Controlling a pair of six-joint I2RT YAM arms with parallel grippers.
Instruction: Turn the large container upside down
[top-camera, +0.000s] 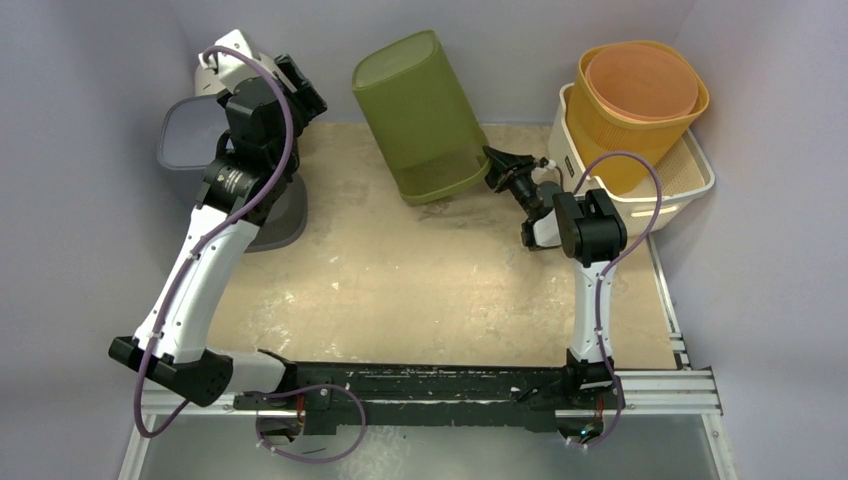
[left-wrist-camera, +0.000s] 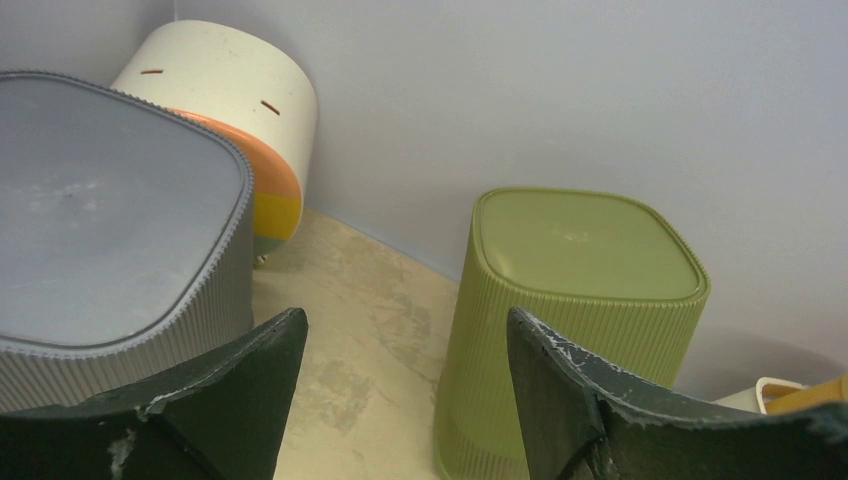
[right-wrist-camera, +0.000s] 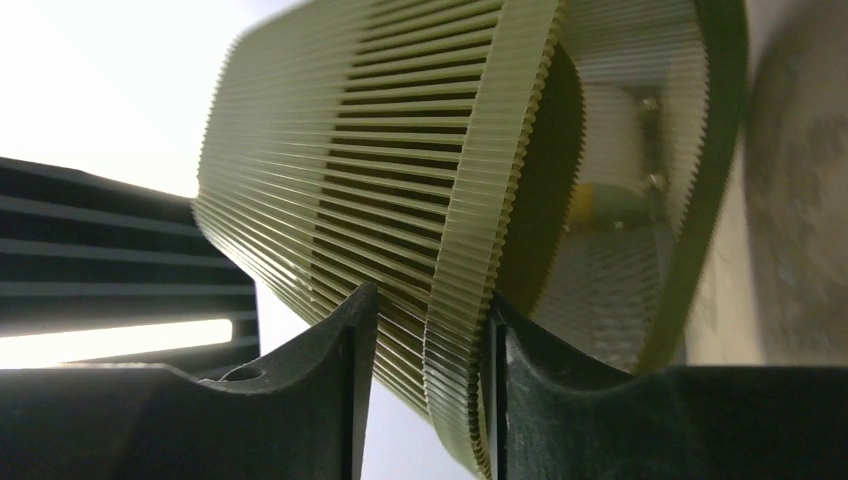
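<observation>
The large green ribbed container stands mouth down at the back middle, base up and tilted, its right rim a little off the table. My right gripper is letting go of that lower right rim. In the right wrist view its jaws straddle the ribbed rim, one finger inside and one outside. My left gripper is open and empty, in the air left of the container. In the left wrist view the container shows just beyond the right finger.
A grey container sits upside down at the back left under my left arm, with a cream and orange tub behind it. Two nested orange baskets stand in a white tray at the back right. Walls close off the back and sides.
</observation>
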